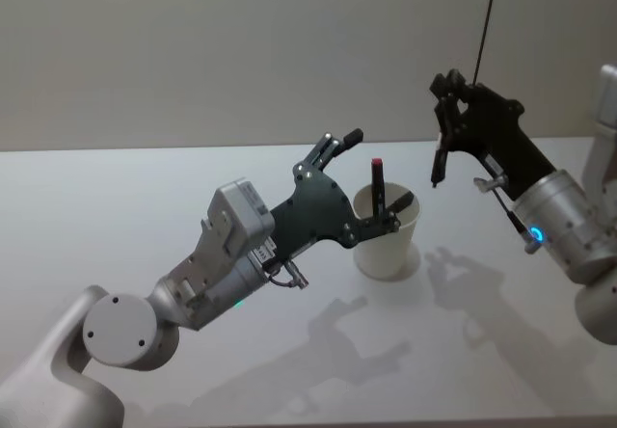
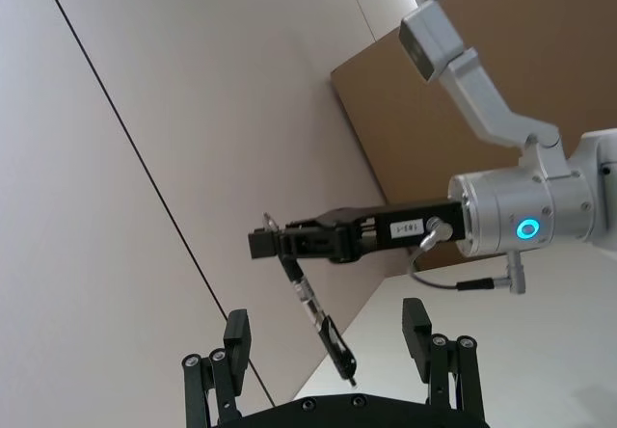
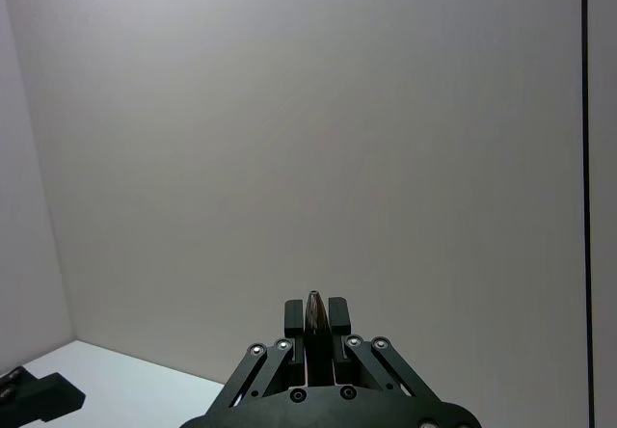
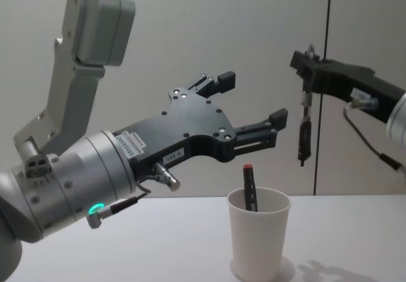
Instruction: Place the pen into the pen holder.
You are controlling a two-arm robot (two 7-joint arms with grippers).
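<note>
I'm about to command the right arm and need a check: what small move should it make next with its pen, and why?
Probably shift the right gripper sideways toward the white cup: its black pen hangs tip-down, above and beside the rim, not over the opening. The open left gripper hovers above the cup, which holds a red-capped pen.

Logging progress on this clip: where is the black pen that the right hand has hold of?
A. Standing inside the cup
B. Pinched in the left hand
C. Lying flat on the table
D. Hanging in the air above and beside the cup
D: the right hand is shut on the black pen, which hangs tip-down clear of the white cup; a red-capped pen already stands in the cup.
</note>
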